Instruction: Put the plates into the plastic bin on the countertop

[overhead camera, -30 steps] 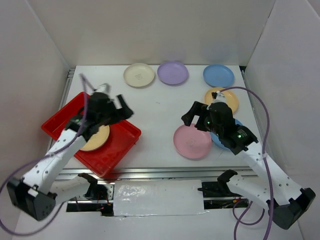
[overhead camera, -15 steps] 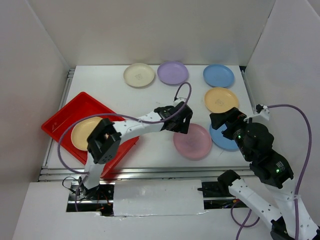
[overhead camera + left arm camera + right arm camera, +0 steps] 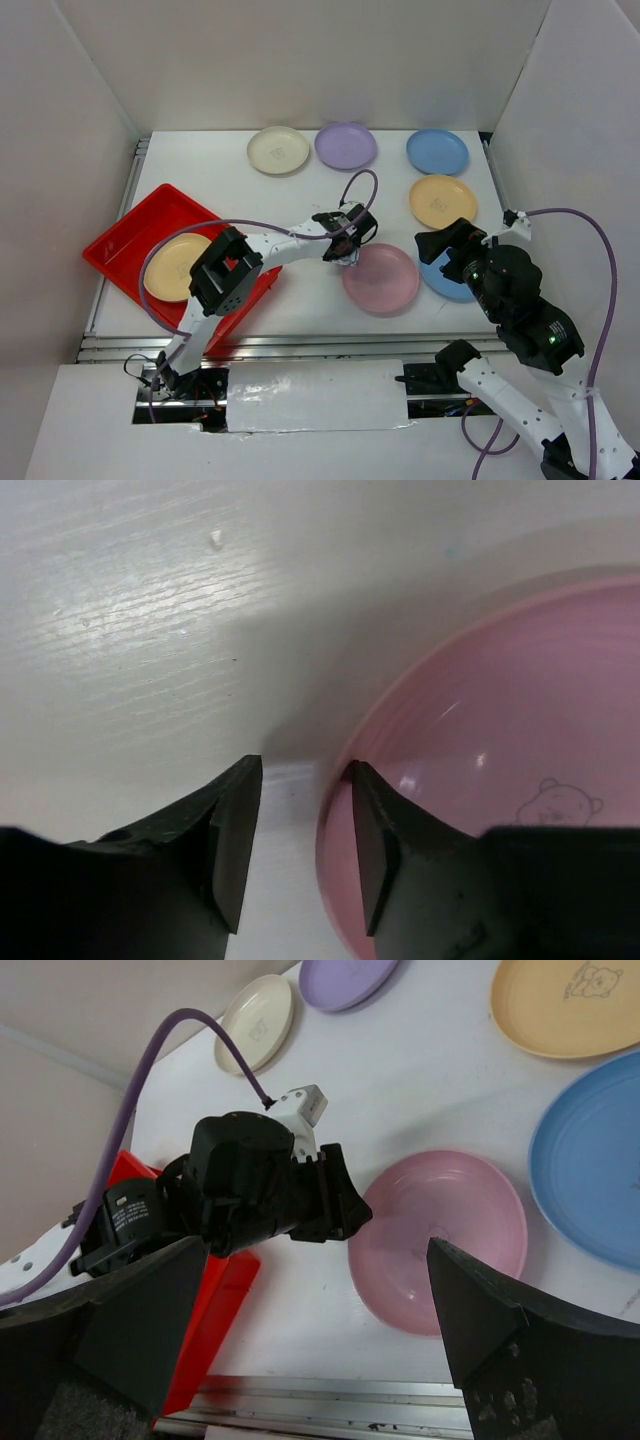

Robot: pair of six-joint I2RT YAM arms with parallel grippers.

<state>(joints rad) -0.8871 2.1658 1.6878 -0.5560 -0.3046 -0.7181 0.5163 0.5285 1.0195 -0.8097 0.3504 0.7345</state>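
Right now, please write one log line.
left claw open astride pink plate rim | right claw open, hovering | red bin: one yellow plate

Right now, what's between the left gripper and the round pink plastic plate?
Nothing. The left wrist view shows the left gripper straddling the rim of the round pink plastic plate: one finger over white countertop, one inside the plate.

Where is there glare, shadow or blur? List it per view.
Left wrist: white glints on the pink plate, grey shadow on the countertop beside its rim, left fingers near-black. Right wrist: right fingers black, slightly soft. Top external: even light, sharp.
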